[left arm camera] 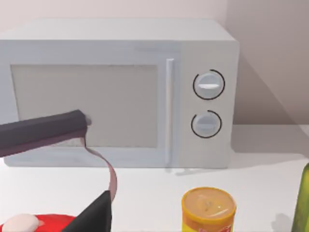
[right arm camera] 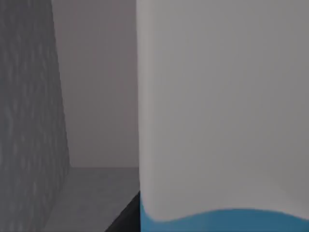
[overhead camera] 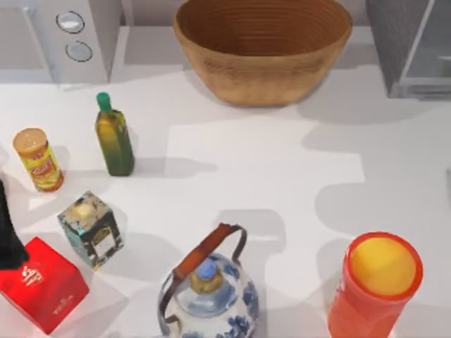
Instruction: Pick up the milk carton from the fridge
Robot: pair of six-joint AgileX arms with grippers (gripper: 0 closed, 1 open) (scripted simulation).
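- the milk carton [right arm camera: 222, 111] sits right up against the right wrist camera, white upper part with the sky-blue side starting lower down, so the right arm is clearly the nearer one
- it looks upright, long axis vertical, with a grey speckled fridge [overhead camera: 412, 46] wall beside it and a pale back wall behind, so I'd say it's inside the fridge, at the top view's far right corner of the counter [overhead camera: 282, 169]
- can't tell if the right gripper is released or clamped on the carton, its fingers aren't clear
- left gripper [left arm camera: 91, 164] is parked low at the left edge over the red box [overhead camera: 39, 285], fingers spread apart and holding nothing, facing the white microwave [left arm camera: 120, 92]
- my guess: the coming move depends on that fridge wall so close to the carton, little room sideways
- wicker basket [overhead camera: 262, 49], orange cup [overhead camera: 375, 289], teapot [overhead camera: 208, 292], oil bottle [overhead camera: 114, 135], yellow can [overhead camera: 39, 160] and tea box [overhead camera: 90, 229] are all out on the open counter, well apart from the fridge
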